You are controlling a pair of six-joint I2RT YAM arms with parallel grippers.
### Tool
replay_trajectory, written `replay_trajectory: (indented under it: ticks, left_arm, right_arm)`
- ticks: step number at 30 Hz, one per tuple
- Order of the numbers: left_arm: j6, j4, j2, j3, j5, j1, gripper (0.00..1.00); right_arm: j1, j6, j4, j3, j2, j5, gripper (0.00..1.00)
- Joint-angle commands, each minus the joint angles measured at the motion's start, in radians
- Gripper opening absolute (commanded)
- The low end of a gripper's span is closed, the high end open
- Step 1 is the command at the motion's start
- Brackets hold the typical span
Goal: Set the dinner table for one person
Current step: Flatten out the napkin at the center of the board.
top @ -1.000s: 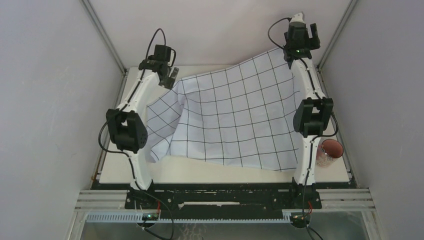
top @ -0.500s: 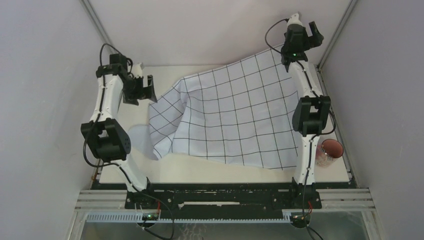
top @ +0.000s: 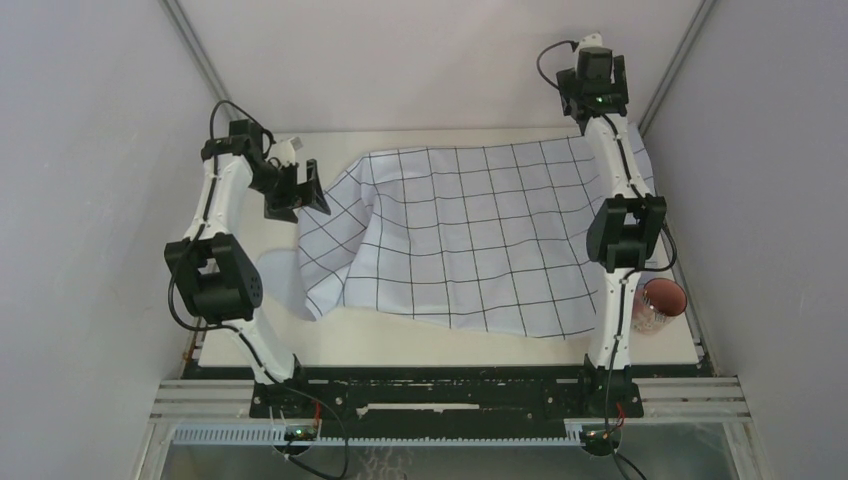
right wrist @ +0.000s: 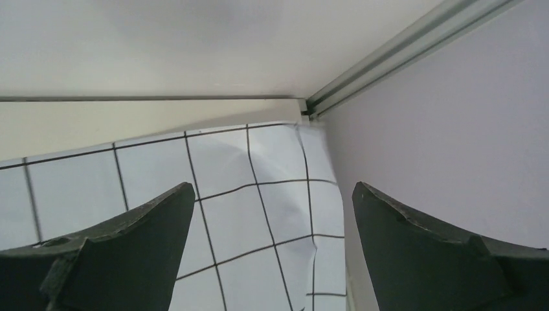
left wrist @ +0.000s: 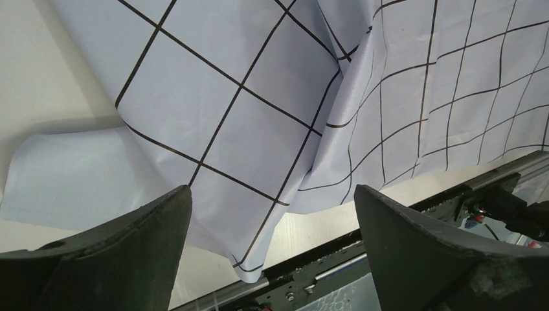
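There were two arms and two grippers, one dinner table, one pale-blue cloth with a black grid, and one reddish patterned cup.

The left gripper was released, its jaws wide apart and holding nothing. The bunched left edge of the cloth lay just beside and below it. The right gripper was also released and empty, with the far right corner of the cloth under it. The table lay beneath both grippers, and the cloth covered most of its middle and far side. Bare cream tabletop showed to the outside of the left gripper and along the near edge. The cup stood well apart from the right gripper, down by that arm's base.

Only the top view showed the cup, both arms together and the full spread of the cloth. Only the left wrist view showed the folds up close: one gridded layer lapped over another between its fingers, with a plain ungridded flap beside them. Only the right wrist view showed the far corner of the cloth buckling against the side wall, just below the metal corner strut.
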Motion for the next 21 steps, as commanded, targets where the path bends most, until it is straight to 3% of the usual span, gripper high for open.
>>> replay_trajectory:
  ticks: [1, 3, 7, 10, 13, 16, 21]
  left_arm:
    - [0.002, 0.021, -0.06, 0.003, 0.037, -0.003, 1.0]
    - [0.015, 0.022, -0.065, -0.015, 0.015, -0.002, 1.0]
    - [0.045, 0.008, -0.08, -0.056, 0.019, -0.001, 1.0]
    - [0.054, -0.005, -0.081, -0.062, 0.047, 0.001, 1.0]
    - [0.045, 0.011, -0.058, -0.075, 0.038, 0.006, 1.0]
    - [0.052, -0.009, -0.026, -0.068, 0.033, 0.029, 1.0]
    - [0.053, 0.035, -0.077, -0.109, -0.047, 0.121, 1.0]
  right_arm:
    - [0.021, 0.092, -0.095, -0.013, -0.108, 0.009, 1.0]
    - [0.032, 0.047, -0.081, -0.076, -0.147, 0.039, 1.0]
    - [0.006, 0.206, -0.308, -0.009, -0.199, -0.28, 1.0]
    - [0.034, 0.22, -0.368, -0.053, -0.283, -0.374, 1.0]
    - [0.097, 0.19, -0.268, -0.296, -0.439, -0.379, 1.0]
    - [0.194, 0.116, -0.165, -0.476, -0.571, -0.275, 1.0]
    - [0.267, 0.062, -0.121, -0.584, -0.648, -0.206, 1.0]
